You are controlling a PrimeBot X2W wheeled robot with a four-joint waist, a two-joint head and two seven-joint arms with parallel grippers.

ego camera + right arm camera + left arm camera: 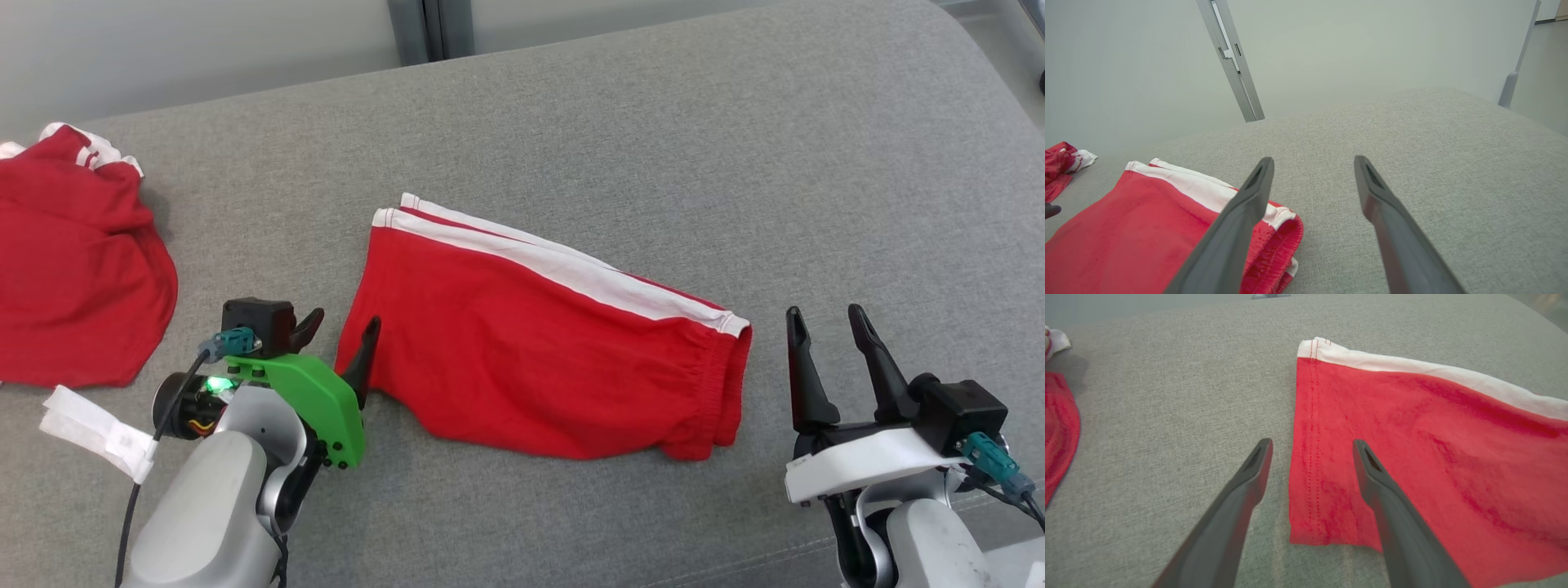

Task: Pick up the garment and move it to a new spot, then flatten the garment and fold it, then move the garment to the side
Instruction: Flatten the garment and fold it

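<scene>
The garment is a pair of red shorts with a white side stripe, lying folded and flat on the grey cushion. My left gripper stands open at the leg-hem end; in the left wrist view the garment has its hem corner between and under my spread fingers, held by neither. My right gripper is open just right of the waistband end, apart from the cloth. Along the right wrist view's lower left lies the garment, beside my open right gripper.
A second red garment with white trim lies bunched at the cushion's left edge, with a white tag or paper strip in front of it. A pale wall with a grey post stands behind the cushion.
</scene>
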